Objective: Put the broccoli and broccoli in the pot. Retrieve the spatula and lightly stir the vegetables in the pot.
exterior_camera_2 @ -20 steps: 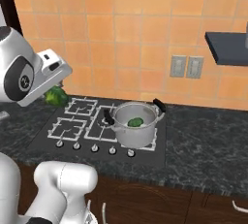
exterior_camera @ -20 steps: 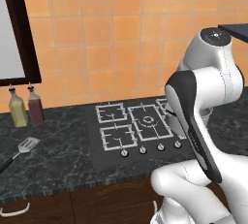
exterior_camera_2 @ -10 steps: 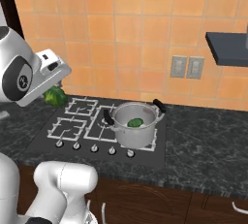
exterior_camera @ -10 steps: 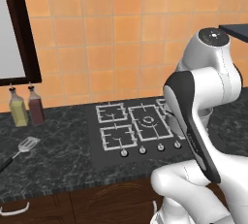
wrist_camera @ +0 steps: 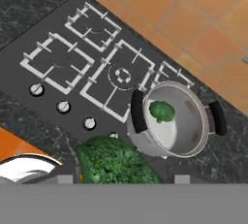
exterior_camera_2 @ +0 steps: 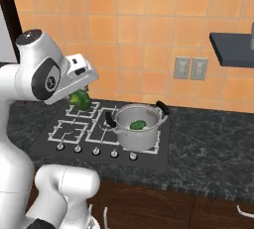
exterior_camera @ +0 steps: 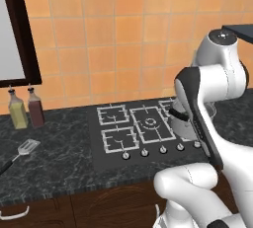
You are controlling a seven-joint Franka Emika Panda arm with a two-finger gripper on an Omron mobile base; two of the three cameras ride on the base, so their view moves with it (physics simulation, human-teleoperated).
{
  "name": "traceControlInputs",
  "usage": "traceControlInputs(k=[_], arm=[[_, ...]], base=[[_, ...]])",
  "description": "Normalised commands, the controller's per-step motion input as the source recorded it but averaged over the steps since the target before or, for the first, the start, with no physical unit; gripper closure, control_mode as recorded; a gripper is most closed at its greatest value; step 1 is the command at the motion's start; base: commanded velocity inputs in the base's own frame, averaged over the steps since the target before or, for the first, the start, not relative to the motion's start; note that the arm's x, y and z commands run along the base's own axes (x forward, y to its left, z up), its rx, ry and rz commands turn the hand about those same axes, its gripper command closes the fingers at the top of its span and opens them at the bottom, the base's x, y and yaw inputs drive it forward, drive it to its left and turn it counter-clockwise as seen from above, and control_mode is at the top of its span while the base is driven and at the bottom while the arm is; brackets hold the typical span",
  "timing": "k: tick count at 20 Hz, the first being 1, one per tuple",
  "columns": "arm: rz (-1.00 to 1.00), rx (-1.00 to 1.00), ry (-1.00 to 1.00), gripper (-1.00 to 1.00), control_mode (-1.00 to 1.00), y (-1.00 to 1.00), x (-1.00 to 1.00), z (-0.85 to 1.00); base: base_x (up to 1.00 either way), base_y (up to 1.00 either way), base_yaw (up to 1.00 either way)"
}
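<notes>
In the right base view my gripper (exterior_camera_2: pixel 79 93) hangs above the cooktop's left burners, shut on a bumpy green broccoli (exterior_camera_2: pixel 81 101). The hand view has that same broccoli (wrist_camera: pixel 114 163) large at the bottom, between my gripper (wrist_camera: pixel 121 177) tips. The steel pot (exterior_camera_2: pixel 137 130) with black handles stands on the front right burner, to the right of and below the held floret. A second broccoli (exterior_camera_2: pixel 137 124) lies inside it; looking down from the hand, this floret (wrist_camera: pixel 162 111) rests on the floor of the pot (wrist_camera: pixel 193 136). The spatula (exterior_camera: pixel 21 151) lies on the dark counter far to the left.
The black cooktop (exterior_camera: pixel 133 134) has several burners and a row of knobs at its front. Two bottles (exterior_camera: pixel 25 109) stand by the wall at the left, behind the spatula. A dark shelf (exterior_camera_2: pixel 231 49) juts out at the upper right, above the counter.
</notes>
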Motion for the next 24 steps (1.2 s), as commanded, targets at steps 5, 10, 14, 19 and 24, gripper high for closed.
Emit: traceControlInputs(k=[5,10,14,19,24], arm=[[-0.22,0.25,0.06,1.00,-1.00,-0.52,0.92,-0.40],[-0.16,0.27,0.16,1.00,-1.00,-0.41,0.98,-0.38],[-0.13,0.00,0.17,1.00,-1.00,-0.38,0.33,-0.31],[-0.10,0.00,0.06,1.00,-1.00,-0.41,0.40,-0.47],[-0.09,-0.01,0.00,1.00,-1.00,-0.38,0.41,-0.61]], base=[[0.00,0.00,0.00],[0.00,0.00,0.00],[0.00,0.00,0.00],[0.00,0.00,0.00],[0.00,0.00,0.00]])
